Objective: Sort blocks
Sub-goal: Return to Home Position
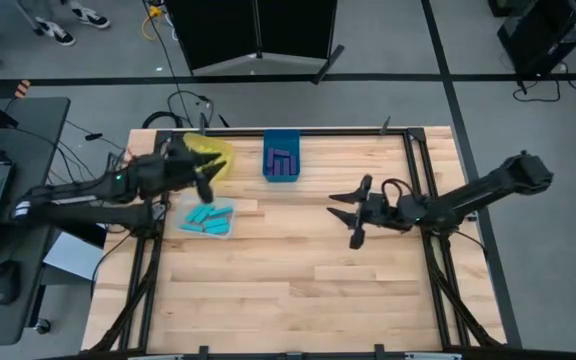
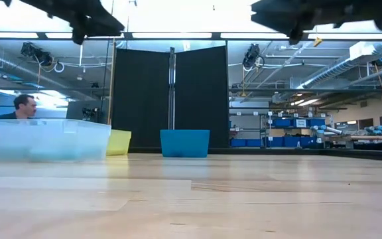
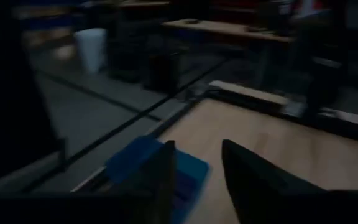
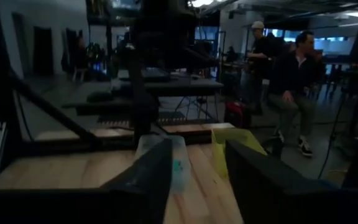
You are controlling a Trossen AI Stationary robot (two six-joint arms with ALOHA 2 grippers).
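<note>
Hovering over the yellow bin (image 1: 222,158), the left gripper (image 1: 206,182) shows its fingers apart with nothing between them. The right gripper (image 1: 348,217) hangs above bare worktop (image 1: 298,290) well apart from every bin, fingers partly open and holding nothing. Sorting looks done: teal blocks (image 1: 208,217) lie in the clear bin (image 1: 185,229) just beside the left gripper, purple blocks (image 1: 281,163) in the blue bin (image 1: 281,138). I see none loose, though that arm hides most of the yellow bin, so for homing only the left arm has bin walls close by.
</note>
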